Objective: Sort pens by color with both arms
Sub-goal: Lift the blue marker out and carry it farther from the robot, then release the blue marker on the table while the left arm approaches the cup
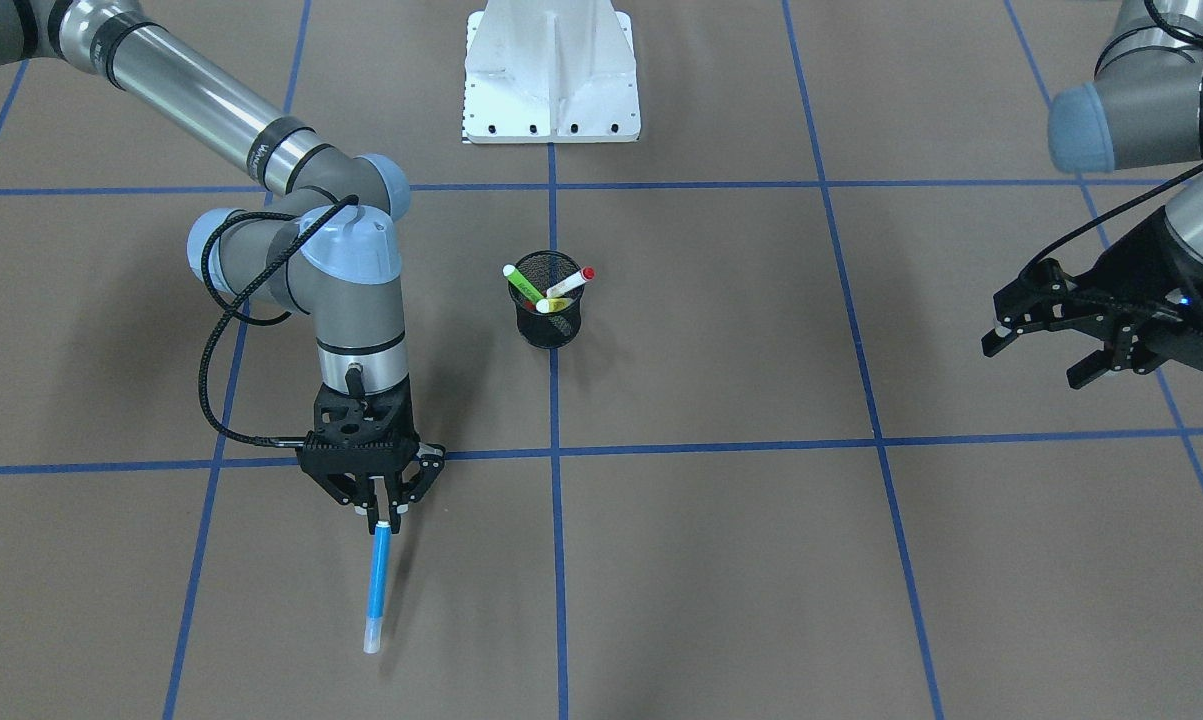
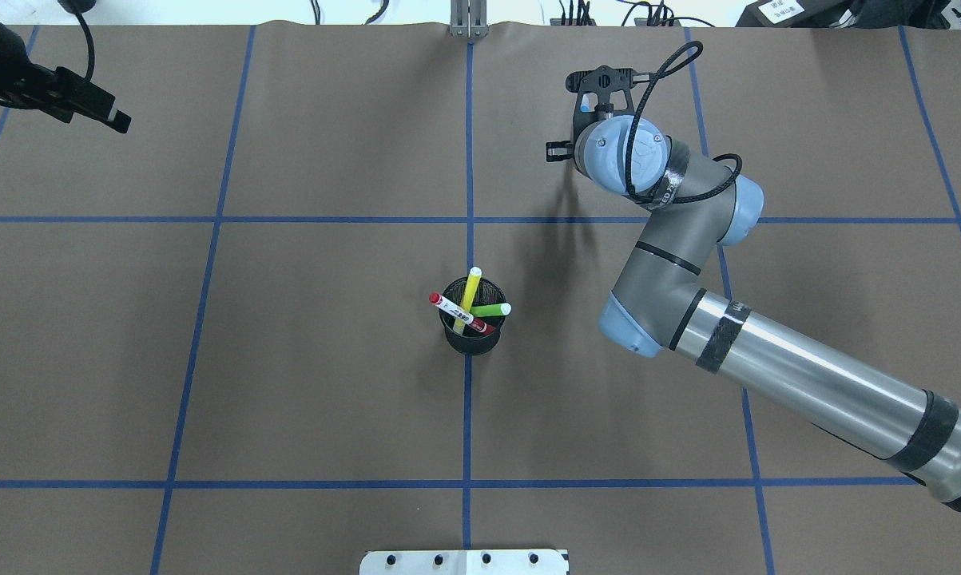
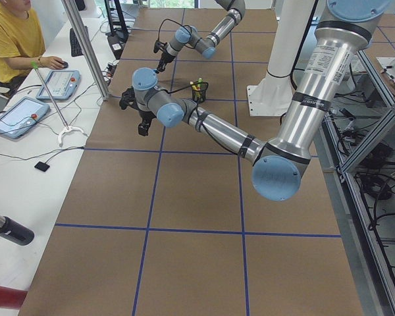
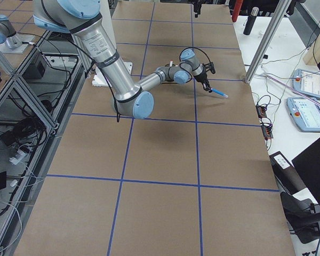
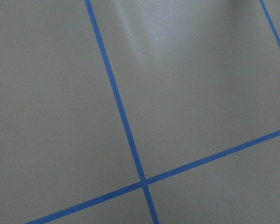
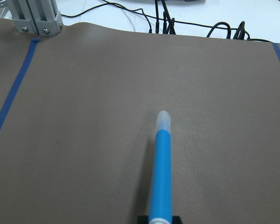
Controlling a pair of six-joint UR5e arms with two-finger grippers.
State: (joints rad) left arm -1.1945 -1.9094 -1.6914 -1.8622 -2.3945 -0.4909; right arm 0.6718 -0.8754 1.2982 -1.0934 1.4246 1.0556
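Note:
My right gripper (image 1: 384, 520) is shut on one end of the blue pen (image 1: 378, 585), which slants out from the fingers low over the brown table; its pale tip (image 6: 164, 119) points towards the far table edge. The black mesh cup (image 1: 549, 318) stands at the table's middle. It holds the green pen (image 1: 523, 283), the yellow pen (image 2: 470, 289) and the white pen with a red cap (image 1: 571, 283). My left gripper (image 1: 1036, 362) hovers open and empty far off to the side, well away from the cup. Its wrist view shows only bare table with blue tape lines.
The white metal base (image 1: 551, 75) stands on the robot's side of the cup. A side bench (image 3: 26, 164) holds tablets, cables and a dark bottle (image 3: 10, 229), with a person (image 3: 13, 33) seated at it. An aluminium post (image 3: 85, 46) rises at the table's edge.

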